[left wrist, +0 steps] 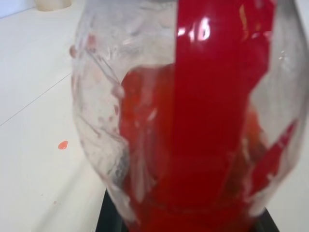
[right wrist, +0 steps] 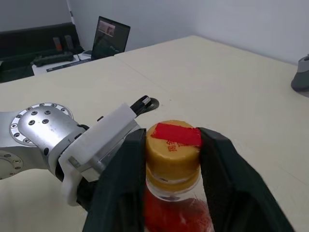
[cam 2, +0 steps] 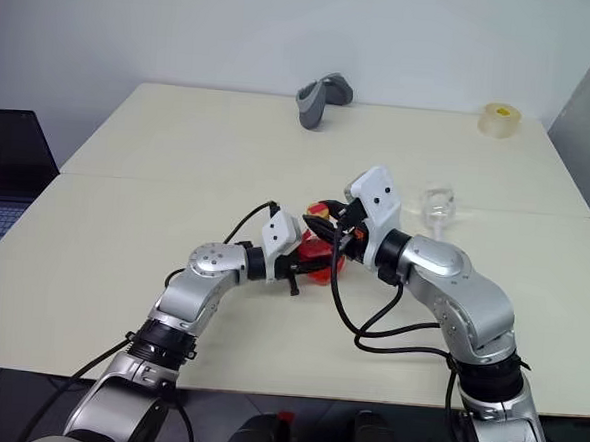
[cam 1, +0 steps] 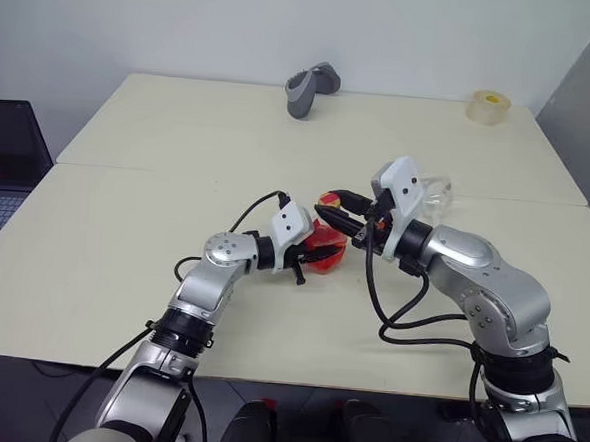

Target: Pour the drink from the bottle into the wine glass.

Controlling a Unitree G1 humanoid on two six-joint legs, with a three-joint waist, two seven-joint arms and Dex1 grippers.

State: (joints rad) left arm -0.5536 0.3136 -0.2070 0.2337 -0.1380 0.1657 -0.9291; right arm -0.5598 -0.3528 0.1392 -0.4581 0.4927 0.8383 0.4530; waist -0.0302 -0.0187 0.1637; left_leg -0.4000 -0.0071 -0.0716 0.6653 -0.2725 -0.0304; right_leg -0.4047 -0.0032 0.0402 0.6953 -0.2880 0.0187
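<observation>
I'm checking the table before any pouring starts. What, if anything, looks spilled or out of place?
A small red-orange drop lies on the table beside the bottle, like spilled drink. The cap is on, with the right hand around it.

Both arms reach forward and bend inward so their wrists meet at the middle of the scene. The left gripper (cam 1: 311,250), on a silver forearm with a white wrist block, points toward the robot's right, its black fingers clamped tight. The right gripper (right wrist: 172,145) points toward the left, and its two black fingers (right wrist: 219,159) sit against opposite sides of a yellow-and-red cap (right wrist: 173,145).
</observation>
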